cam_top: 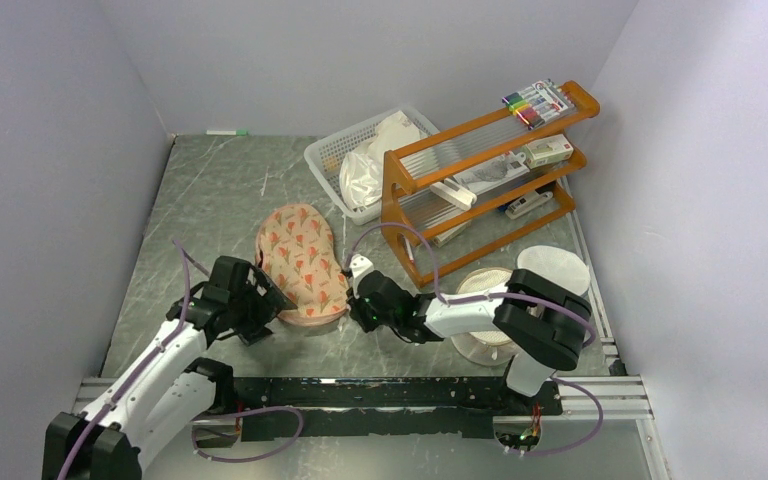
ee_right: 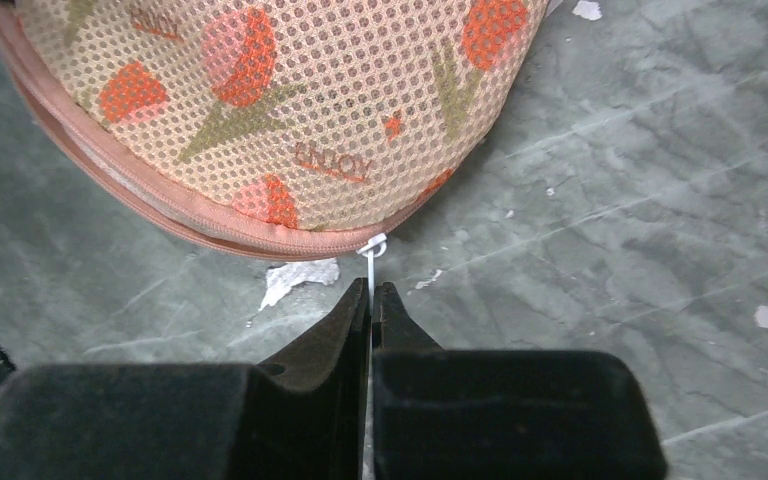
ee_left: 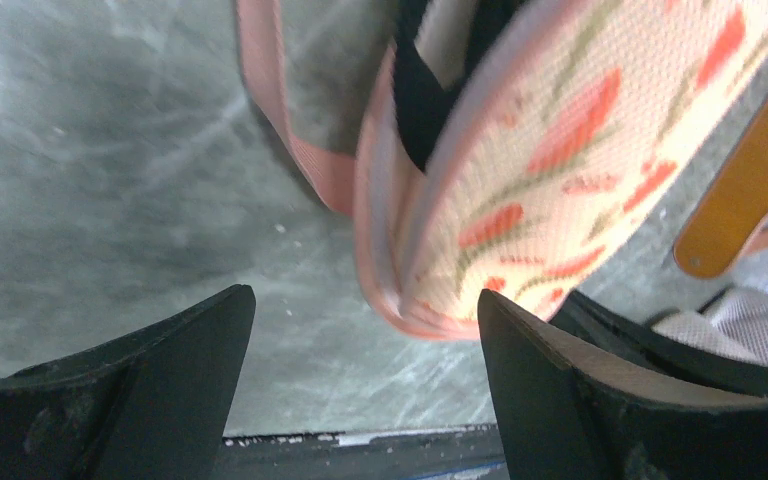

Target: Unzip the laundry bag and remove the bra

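At the left of the tabletop point(cam_top: 210, 190), the left gripper point(cam_top: 263, 303) stands wide, with the near end of the laundry bag point(cam_top: 300, 258) just ahead between its fingers, probably to steady it against the pull. Its wrist view alone shows the pink rim parted there, with a dark strap point(ee_left: 417, 90) inside, likely the bra's. To the right, the right gripper point(ee_right: 372, 290) is pinched tight on the thin white zip pull point(ee_right: 371, 255), a hold too small to make out from above.
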You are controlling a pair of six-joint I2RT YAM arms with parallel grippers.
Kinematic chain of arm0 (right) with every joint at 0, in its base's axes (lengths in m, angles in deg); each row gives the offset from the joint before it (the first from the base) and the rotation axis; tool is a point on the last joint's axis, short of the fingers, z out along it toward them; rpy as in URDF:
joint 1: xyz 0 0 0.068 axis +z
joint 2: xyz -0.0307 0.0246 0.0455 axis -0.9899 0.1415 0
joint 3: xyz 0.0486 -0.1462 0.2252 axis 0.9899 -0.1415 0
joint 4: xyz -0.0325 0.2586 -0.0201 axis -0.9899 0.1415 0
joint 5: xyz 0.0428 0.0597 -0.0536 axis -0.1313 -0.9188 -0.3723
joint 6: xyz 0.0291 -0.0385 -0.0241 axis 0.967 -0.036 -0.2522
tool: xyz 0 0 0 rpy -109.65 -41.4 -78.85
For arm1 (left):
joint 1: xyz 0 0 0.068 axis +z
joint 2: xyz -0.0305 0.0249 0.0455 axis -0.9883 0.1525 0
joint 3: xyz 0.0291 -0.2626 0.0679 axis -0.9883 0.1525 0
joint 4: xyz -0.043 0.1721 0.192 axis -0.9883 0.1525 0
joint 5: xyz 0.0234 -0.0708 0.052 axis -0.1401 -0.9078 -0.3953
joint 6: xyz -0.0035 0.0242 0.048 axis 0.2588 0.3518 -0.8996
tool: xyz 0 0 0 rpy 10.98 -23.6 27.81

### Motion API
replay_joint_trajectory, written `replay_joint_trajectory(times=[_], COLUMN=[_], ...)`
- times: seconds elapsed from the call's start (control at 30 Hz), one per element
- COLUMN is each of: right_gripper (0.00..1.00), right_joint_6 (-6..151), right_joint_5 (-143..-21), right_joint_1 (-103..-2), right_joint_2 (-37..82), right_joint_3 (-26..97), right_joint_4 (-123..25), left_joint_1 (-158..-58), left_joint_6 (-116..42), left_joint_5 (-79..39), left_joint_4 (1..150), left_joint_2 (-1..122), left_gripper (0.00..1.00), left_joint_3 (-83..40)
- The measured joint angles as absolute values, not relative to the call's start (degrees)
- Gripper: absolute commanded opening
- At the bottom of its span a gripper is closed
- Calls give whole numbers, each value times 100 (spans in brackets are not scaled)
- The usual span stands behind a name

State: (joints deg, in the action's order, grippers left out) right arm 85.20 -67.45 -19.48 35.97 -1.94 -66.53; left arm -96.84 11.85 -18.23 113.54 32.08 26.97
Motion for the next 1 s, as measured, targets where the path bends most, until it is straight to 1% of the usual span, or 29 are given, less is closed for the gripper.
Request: replay_joint_trajectory(times=[0.1,0.23,0.33,0.47,0.53,0.6,0.8,0.93,1.0], right_gripper=[0,0,0,0,0,0,0,0,0], right_joint_6=[8764,8939,9029,9119,9156,9186,9195,9184,9171], right_joint_5=[-6856,-6948,-6985,-7018,-7035,-7044,-7020,-6981,-6970], right_joint_1=[-1917,-1845,-1806,-1766,-1742,-1709,-1653,-1648,-1648], right_joint_2=[3586,3586,3584,3569,3567,3567,3567,3567,3567], right_joint_3=[-246,-255,-257,-272,-275,-275,-275,-275,-275], right_joint_4=[-6769,-6882,-6926,-6970,-6981,-6992,-6989,-6985,-6974], left_joint_1=[-10078,-10613,-10937,-11044,-11061,-11068,-11070,-11070,-11070], left_joint_6=[1484,1803,2026,2291,2382,2439,2470,2516,2559], left_joint_5=[-1840,-1847,-1854,-1904,-1904,-1899,-1834,-1725,-1683], left_joint_4=[11352,11133,10814,10244,10080,9962,9879,9885,9890], left_joint_2=[3018,3125,3420,3713,3820,3941,3973,3630,3458], left_gripper=[94,92,87,81,74,64,40,16,7], left_joint_3=[2745,2773,2797,2990,3062,3075,3075,3143,3199])
